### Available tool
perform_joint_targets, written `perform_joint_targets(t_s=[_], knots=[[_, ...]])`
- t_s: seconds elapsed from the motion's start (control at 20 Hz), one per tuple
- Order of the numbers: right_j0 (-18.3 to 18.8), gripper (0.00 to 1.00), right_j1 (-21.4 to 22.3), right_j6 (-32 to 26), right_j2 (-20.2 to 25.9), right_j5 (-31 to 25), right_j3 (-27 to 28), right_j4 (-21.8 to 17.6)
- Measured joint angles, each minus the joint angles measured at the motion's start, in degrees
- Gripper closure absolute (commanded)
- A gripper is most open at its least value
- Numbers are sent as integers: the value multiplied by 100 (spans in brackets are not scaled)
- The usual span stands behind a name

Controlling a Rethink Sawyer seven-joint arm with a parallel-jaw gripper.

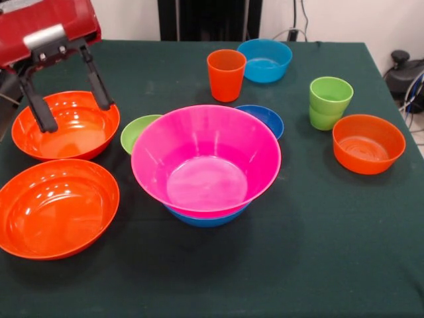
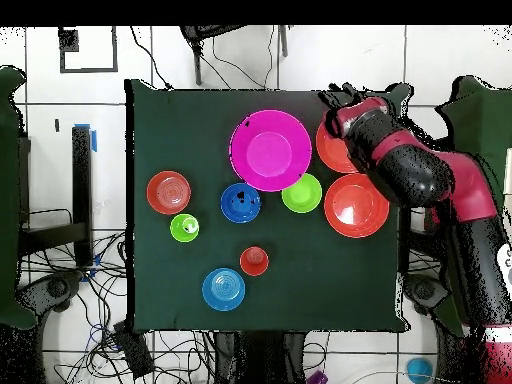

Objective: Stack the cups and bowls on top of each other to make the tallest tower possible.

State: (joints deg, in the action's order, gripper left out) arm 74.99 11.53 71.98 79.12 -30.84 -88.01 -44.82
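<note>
The tower is the large pink bowl [image 1: 205, 159] [image 2: 270, 150] nested in the large blue bowl [image 1: 207, 219] at the table's middle. Two large orange bowls [image 1: 66, 126] [image 1: 56, 207] lie left of it. They also show in the overhead view [image 2: 355, 205] [image 2: 328, 150]. My gripper [image 1: 74, 116] hangs open and empty above them, touching nothing. An orange cup [image 1: 226, 74] [image 2: 254, 261] stands upright. Two lime green cups [image 1: 329, 103] [image 2: 184, 228] are nested.
A small lime green bowl [image 1: 138, 130] [image 2: 301, 193] and a dark blue bowl [image 1: 266, 118] [image 2: 240, 202] sit behind the pink bowl. There is a light blue bowl [image 1: 265, 59] [image 2: 223, 289] at the back and a small orange bowl [image 1: 368, 143] [image 2: 168, 192] at the right. My arm [image 2: 410, 170] covers part of one orange bowl.
</note>
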Motion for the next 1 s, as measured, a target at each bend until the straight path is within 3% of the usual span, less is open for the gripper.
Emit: perform_joint_targets(t_s=[0.4,0.65,1.0], knots=[[100,0,1826,296,-44,-1,-1053,299],[146,0,3024,829,-74,1,-1710,764],[276,0,4230,1360,-114,1,-2376,1320]])
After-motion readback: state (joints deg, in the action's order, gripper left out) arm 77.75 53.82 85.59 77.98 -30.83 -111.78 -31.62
